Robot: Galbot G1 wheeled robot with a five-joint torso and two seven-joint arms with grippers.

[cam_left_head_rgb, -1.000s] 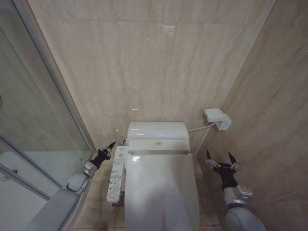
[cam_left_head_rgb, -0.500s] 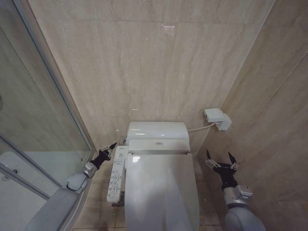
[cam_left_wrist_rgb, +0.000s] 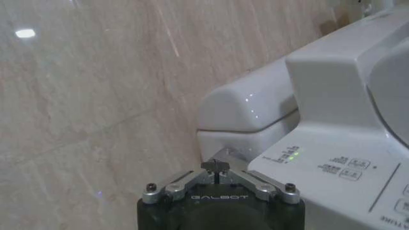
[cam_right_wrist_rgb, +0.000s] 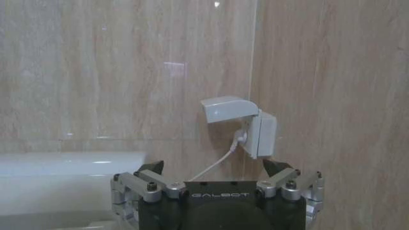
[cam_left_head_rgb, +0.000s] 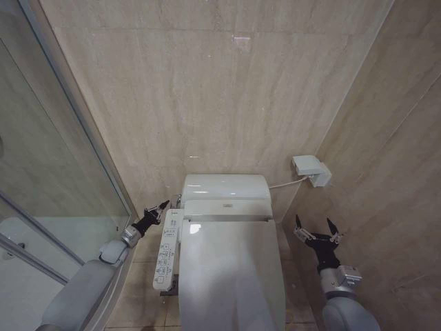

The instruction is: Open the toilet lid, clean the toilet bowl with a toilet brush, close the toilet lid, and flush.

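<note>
The toilet lid [cam_left_head_rgb: 231, 269] is seen lowered over the toilet bowl. The left pincer [cam_left_head_rgb: 160, 208], fingertips pressed together and empty, is positioned just beside the side button panel [cam_left_head_rgb: 166, 252]. The right pincer [cam_left_head_rgb: 315, 227] is held spread wide, empty, right of the toilet.

Even, soft light — glare spots on wall tiles [cam_left_head_rgb: 241, 41] — wrist views slightly blurred.

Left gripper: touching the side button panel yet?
Apart. In the left wrist view the shut left gripper points at the tiled wall, with the side button panel off to one side and a clear gap between.
</note>
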